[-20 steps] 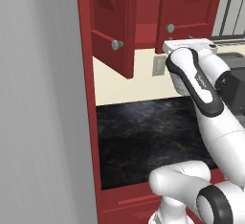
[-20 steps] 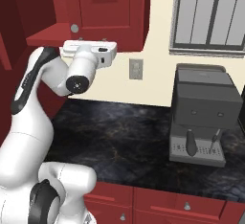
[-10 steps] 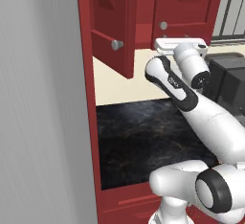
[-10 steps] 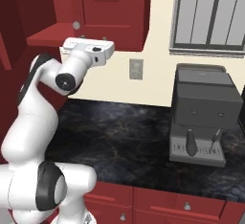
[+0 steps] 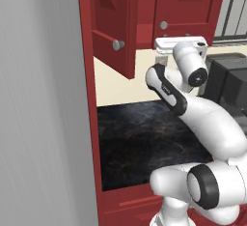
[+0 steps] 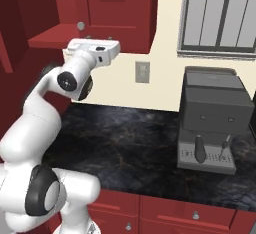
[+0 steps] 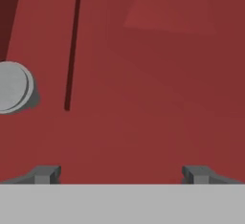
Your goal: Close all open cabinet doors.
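We are looking at the red wall cabinet; the countertop [image 6: 135,143] is our landmark. Above its left end, the open cabinet door [image 5: 113,24] is swinging out toward the camera in the left base view, its round grey knob [image 5: 118,45] sticking out at the door's lower edge. In the right base view we are seeing this same door edge-on as a red slab [image 6: 50,38] left of the arm. Just beside it to the right, the closed cabinet door [image 5: 185,5] is sitting flush, its knob [image 5: 164,25] near the lower left corner; in the right base view that door [image 6: 117,8] is showing with its knob [image 6: 80,25].

The gripper [image 7: 122,173] is facing a red door surface [image 7: 158,89] close up in the hand view, fingertips [image 7: 45,174] spread wide apart with nothing between them. A grey knob [image 7: 13,86] is showing at the left of that view, next to a dark vertical seam [image 7: 72,46]. We are seeing the hand [image 5: 181,44] raised well above the countertop, in front of the closed door's lower part; whether it is touching the door we cannot tell.

On the right end of the countertop a grey coffee machine [image 6: 212,123] is standing below the window [image 6: 220,15]. A wall outlet [image 6: 142,72] is sitting on the cream wall between the cabinet and the machine. Red drawer fronts [image 6: 190,213] are running below the countertop.
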Robot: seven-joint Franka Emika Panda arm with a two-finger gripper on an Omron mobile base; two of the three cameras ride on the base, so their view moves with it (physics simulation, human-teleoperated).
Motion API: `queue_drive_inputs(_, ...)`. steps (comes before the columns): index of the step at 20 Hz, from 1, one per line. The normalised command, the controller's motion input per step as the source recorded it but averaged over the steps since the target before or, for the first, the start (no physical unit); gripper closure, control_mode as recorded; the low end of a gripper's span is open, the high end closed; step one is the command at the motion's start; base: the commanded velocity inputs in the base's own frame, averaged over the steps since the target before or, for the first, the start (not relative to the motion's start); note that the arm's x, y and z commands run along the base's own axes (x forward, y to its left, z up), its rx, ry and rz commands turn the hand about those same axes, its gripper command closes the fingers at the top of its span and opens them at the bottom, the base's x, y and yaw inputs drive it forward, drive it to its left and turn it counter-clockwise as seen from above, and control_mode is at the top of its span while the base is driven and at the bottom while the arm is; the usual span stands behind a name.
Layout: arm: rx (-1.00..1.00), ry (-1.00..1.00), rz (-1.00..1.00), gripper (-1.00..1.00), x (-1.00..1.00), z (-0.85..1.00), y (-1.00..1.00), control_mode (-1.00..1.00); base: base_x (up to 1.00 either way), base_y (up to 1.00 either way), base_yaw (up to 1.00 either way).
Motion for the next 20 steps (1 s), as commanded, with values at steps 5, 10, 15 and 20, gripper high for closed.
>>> queue_drive_inputs(5, 0.00, 0.11, -0.07, -1.00, -0.15, 0.08, 0.00, -1.00, 0.00, 0.00, 0.00)
queue_drive_inputs(10, 0.00, 0.09, -0.10, -1.00, -0.51, 0.07, 0.00, -1.00, 0.00, 0.00, 0.00)
queue_drive_inputs(15, 0.00, 0.07, -0.07, -1.00, -0.63, 0.15, 0.00, -1.00, 0.00, 0.00, 0.00)
queue_drive_inputs(20, 0.00, 0.07, -0.04, -1.00, -0.77, 0.16, 0.00, -1.00, 0.00, 0.00, 0.00)
